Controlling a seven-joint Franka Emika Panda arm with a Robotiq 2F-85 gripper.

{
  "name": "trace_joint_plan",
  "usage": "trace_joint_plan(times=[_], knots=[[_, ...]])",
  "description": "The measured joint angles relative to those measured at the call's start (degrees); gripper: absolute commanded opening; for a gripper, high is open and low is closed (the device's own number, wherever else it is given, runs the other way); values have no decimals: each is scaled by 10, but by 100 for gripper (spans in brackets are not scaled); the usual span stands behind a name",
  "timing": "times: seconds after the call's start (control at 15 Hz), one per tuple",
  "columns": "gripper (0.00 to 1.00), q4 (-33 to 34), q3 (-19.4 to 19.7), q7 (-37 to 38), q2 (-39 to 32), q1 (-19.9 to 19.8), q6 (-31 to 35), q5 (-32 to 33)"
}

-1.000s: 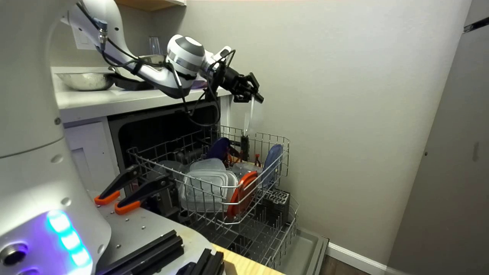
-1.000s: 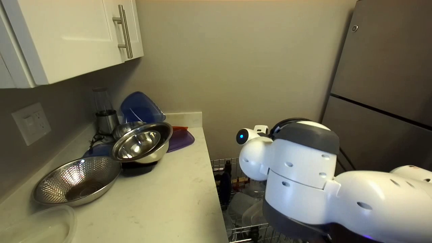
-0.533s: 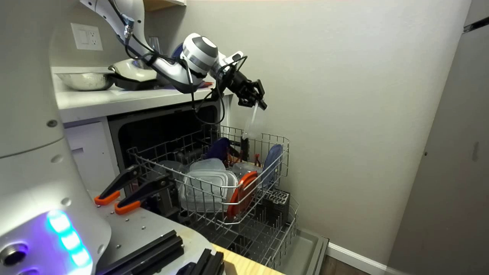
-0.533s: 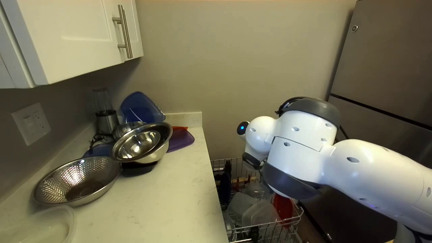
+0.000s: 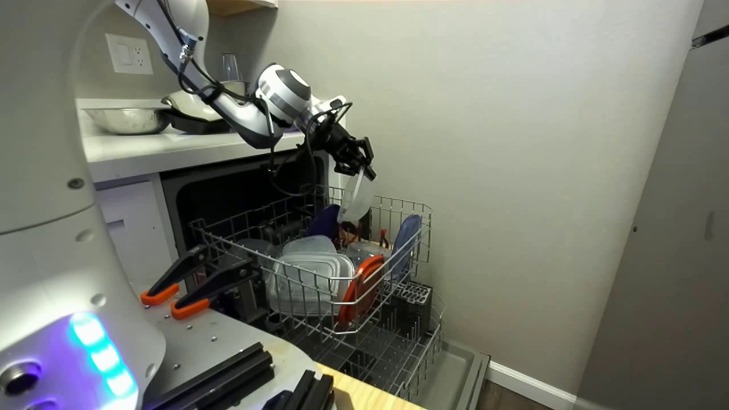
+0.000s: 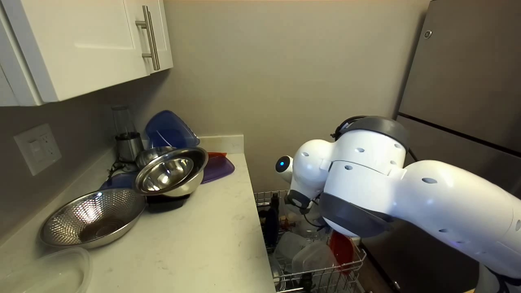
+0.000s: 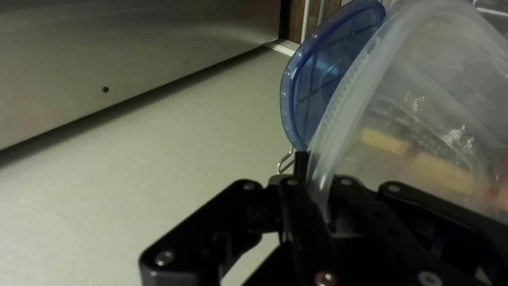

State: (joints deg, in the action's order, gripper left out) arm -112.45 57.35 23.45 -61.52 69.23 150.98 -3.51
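Note:
My gripper (image 5: 366, 171) is shut on the rim of a clear plastic container (image 5: 357, 199) and holds it steeply tilted over the back of the dishwasher's upper rack (image 5: 426, 212). In the wrist view the jaws (image 7: 319, 190) pinch the rim of the container (image 7: 428, 91), which fills the upper right and shows whitish spots. A blue lid (image 7: 313, 85) stands in the rack beyond it; it also shows in an exterior view (image 5: 406, 242). A dark blue item (image 5: 324, 222) is near the container's lower edge. In an exterior view the arm (image 6: 358, 175) hides the gripper.
The upper rack also holds clear containers (image 5: 307, 285) and a red-orange lid (image 5: 361, 290). A lower rack (image 5: 393, 347) is beneath. The counter (image 6: 220, 232) bears a colander (image 6: 95, 219), steel bowls (image 6: 173, 175) and lids. A wall (image 5: 512, 171) and a fridge (image 6: 460, 81) stand nearby.
The gripper shifted slightly right, then moved left and down in an exterior view, carrying the container. The container's lower edge is now lower, near the dark blue item. The grip stays shut.

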Motion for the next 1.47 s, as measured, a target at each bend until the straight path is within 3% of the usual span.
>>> trace_joint_plan(times=[0.4,1.0,1.07,1.2,1.47], knots=[[4,0,-6,38,-2,12,-36,75],[4,1,-24,52,-8,68,-56,170],[31,1,-24,52,-8,71,-58,178],[36,1,-25,52,-8,76,-60,188],[62,1,-38,49,-5,73,-64,197]])
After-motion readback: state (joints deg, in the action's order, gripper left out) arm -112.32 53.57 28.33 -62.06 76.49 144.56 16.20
